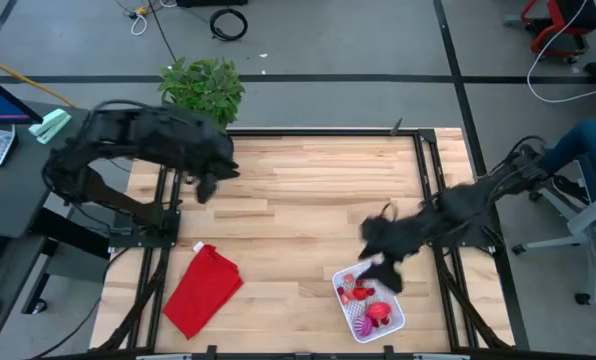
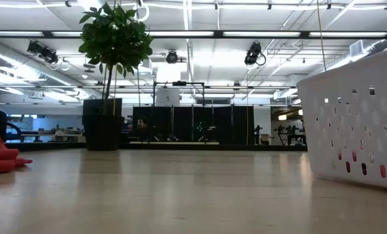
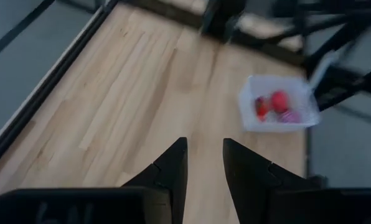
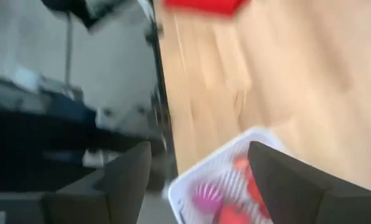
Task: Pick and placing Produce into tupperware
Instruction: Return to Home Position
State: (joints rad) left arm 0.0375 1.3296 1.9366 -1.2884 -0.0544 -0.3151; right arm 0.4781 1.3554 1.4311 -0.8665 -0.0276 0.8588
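Note:
The tupperware (image 1: 361, 322), a small white perforated container, stands on its base near the table's front right. It also shows in the low view (image 2: 356, 130) and the left wrist view (image 3: 251, 115). Red and pink produce (image 1: 370, 300) lies inside it, along with a purple-pink ball (image 4: 204, 199). My right gripper (image 1: 383, 268) hangs above the container's far end. It is open (image 4: 201, 180), with nothing between its fingers. My left gripper (image 1: 206, 188) hovers over the table's far left, mostly shut and holding nothing.
A red folded cloth (image 1: 203, 290) lies at the front left of the table, also visible in the low view (image 2: 2, 156). A potted plant (image 1: 203, 85) stands on the table's far edge. Bare wood (image 1: 288, 200) stretches between the two arms.

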